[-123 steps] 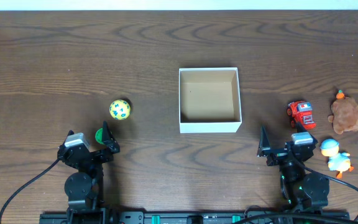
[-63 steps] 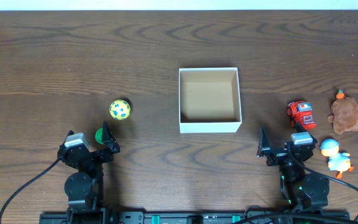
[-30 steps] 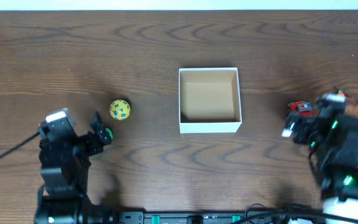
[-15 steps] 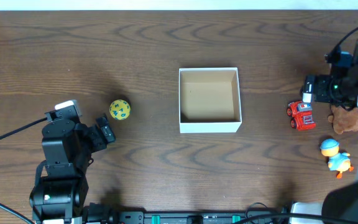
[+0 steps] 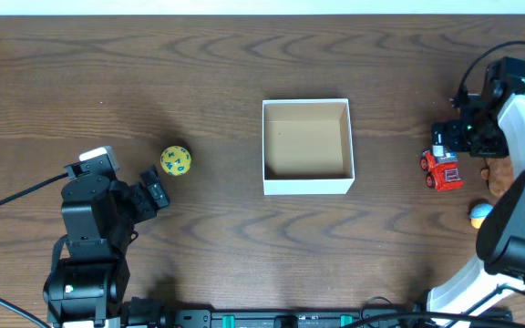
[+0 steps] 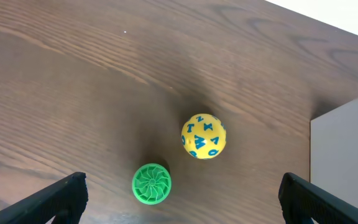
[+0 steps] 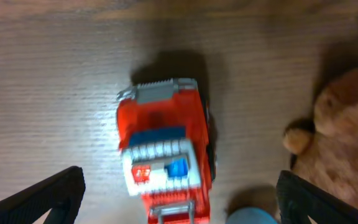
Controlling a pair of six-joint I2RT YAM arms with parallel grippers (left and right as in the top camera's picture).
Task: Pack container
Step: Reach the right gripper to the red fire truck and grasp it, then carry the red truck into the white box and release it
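The container, a square white-walled box with a brown inside, stands empty at the table's middle. Its corner shows in the left wrist view. My left gripper is open and empty, just below and left of a yellow ball with blue letters. The left wrist view shows the open fingers above a green ribbed disc with the ball beyond it. My right gripper is open and hovers above a red toy truck. The truck lies between its fingers.
A brown plush toy lies right of the truck, partly under my right arm, and shows in the right wrist view. A duck toy with a blue cap sits nearer the front edge, half hidden by the arm.
Both arms rose from their rest at the front. My right gripper swung out to the far right, then moved left over the red truck. My left gripper has held still for the last half second.
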